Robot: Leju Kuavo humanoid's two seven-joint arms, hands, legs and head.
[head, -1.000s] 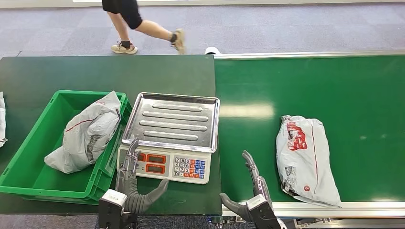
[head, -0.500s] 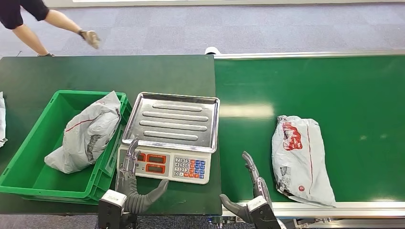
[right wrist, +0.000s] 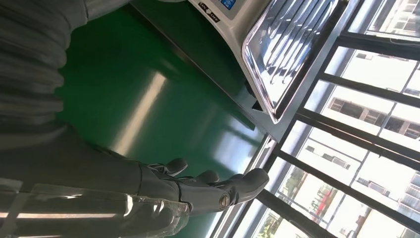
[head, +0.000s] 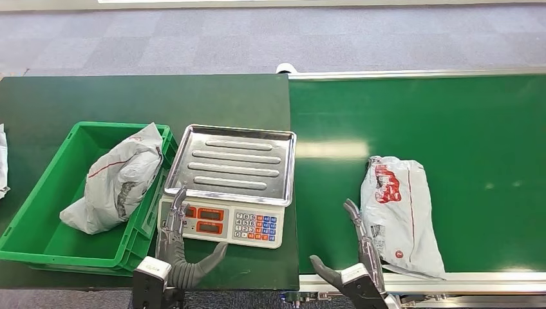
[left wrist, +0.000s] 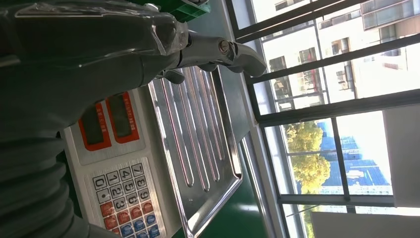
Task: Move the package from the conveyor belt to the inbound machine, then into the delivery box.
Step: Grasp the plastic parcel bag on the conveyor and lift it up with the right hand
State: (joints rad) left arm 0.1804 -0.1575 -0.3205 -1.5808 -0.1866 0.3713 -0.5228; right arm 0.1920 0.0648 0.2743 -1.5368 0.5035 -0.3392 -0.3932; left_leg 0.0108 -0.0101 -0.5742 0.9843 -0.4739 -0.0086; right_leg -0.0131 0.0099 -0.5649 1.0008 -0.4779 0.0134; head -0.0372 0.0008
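A white plastic package [head: 400,210] with red print lies on the green conveyor belt [head: 451,122], near its front edge. My right hand [head: 354,257] is open, fingers straight, just left of the package's near end and almost touching it. The inbound machine, a scale with a steel tray [head: 233,164] and keypad [head: 254,226], stands left of the belt. In front of the scale's display my left hand [head: 177,248] stays open and holds nothing. The green delivery box [head: 38,219] at the left holds a grey package [head: 119,180]. The wrist views show the left hand [left wrist: 148,44] and right hand [right wrist: 198,191] with fingers extended.
The belt's steel front rail [head: 451,280] runs along the near edge. A white bag's edge [head: 2,161] shows at the far left on the dark table [head: 141,96]. Grey carpet [head: 270,38] lies beyond the table.
The package has travelled left along the belt toward my right hand. My right hand has shifted right, toward the package. A person walking past the far side has left the picture.
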